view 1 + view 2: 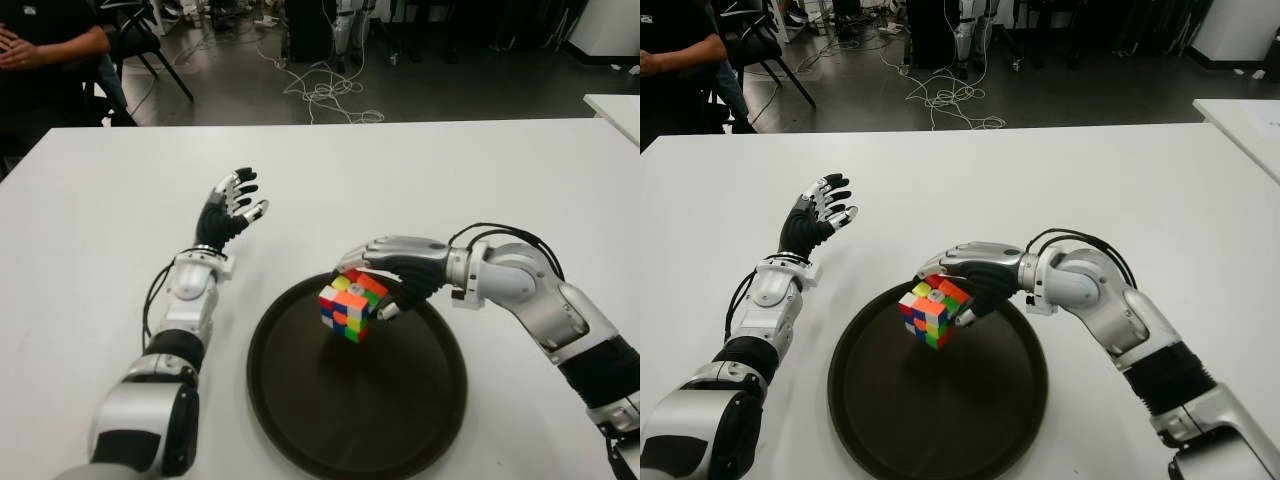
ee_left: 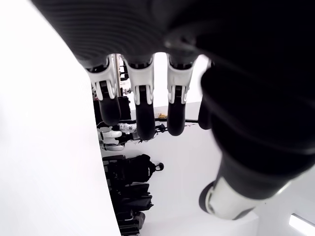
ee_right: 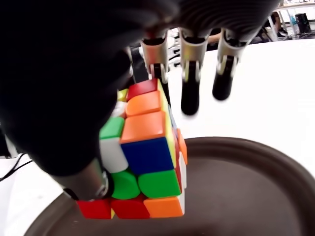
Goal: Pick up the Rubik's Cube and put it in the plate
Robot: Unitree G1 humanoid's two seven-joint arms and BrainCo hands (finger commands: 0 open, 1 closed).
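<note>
Writing is not being shown anywhere. A glossy scrambled Rubik's Cube (image 1: pixel 348 305) is being gripped by the right hand (image 1: pixel 395 272) above the round dark plate (image 1: pixel 420 410); left of the plate, the left hand (image 1: pixel 232 212) is being held open.

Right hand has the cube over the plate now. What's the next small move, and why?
Probably lower it a little, then open the fingers. The right hand grips the Rubik's Cube over the dark plate, inside its rim, tilted and apparently just above the bottom. The left hand shows open, left of the plate.
</note>
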